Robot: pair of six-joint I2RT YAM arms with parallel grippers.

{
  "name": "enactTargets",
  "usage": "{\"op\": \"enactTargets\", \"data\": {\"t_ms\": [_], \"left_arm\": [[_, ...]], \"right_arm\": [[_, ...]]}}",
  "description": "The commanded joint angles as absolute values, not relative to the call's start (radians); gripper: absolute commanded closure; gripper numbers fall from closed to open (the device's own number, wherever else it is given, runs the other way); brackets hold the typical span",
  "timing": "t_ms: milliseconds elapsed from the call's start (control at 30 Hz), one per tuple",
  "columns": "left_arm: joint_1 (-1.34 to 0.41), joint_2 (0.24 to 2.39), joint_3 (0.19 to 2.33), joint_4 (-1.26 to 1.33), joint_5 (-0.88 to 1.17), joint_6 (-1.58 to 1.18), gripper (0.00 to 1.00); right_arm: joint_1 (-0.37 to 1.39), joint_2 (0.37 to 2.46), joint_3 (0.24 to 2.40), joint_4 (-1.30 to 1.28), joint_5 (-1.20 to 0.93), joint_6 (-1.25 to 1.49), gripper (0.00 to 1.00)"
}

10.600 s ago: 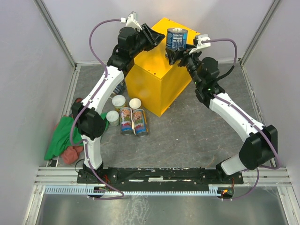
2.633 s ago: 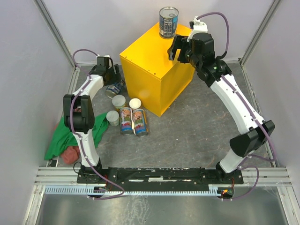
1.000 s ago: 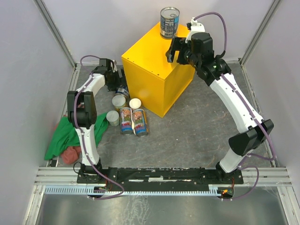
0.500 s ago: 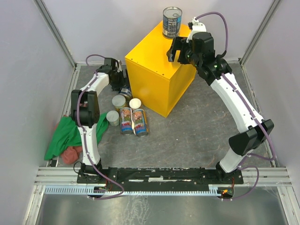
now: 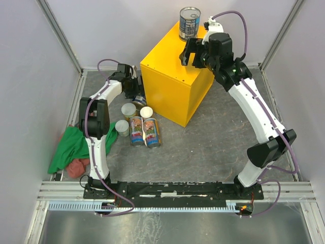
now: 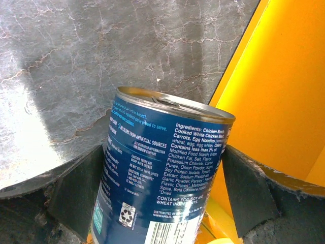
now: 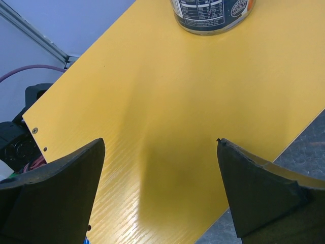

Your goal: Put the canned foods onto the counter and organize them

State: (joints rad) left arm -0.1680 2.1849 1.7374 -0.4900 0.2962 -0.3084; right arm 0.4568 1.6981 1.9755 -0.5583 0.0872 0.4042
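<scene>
With the placed can (image 7: 213, 12) left far back on the counter (image 7: 152, 81), the right pincer (image 7: 160, 142) is spread empty. The left pincer (image 6: 163, 150) is set wide round the floor can (image 6: 152, 178) for lifting; whether it is gripped cannot be told.

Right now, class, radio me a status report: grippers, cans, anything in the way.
Right gripper open, empty, above counter. Left gripper straddles blue can beside counter, grip unclear. Second blue can stands on counter. Counter wall crowds one finger.

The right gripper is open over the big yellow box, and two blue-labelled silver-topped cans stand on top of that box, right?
Not two: only one blue-labelled silver-topped can stands on top of the big yellow box, as the top external view shows. The right gripper is indeed open over that box.
</scene>
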Motion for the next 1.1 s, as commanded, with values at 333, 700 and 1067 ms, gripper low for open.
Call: {"op": "enactTargets", "data": {"t_ms": [333,700,1067], "left_arm": [[-0.186,1.91,1.503,-0.311,0.275,-0.451,0.97],[-0.181,1.695,1.384,-0.176,0.153,-0.494,0.97],[-0.178,1.729,1.462,-0.327,0.168,-0.481,0.7]], "right_arm": [[0.455,1.664,1.992,-0.517,0.097,0.44,0.01],[0.455,1.646,1.986,-0.502,0.096,0.459,0.01],[0.457,1.619,1.985,-0.521,0.1,0.436,0.01]]}}
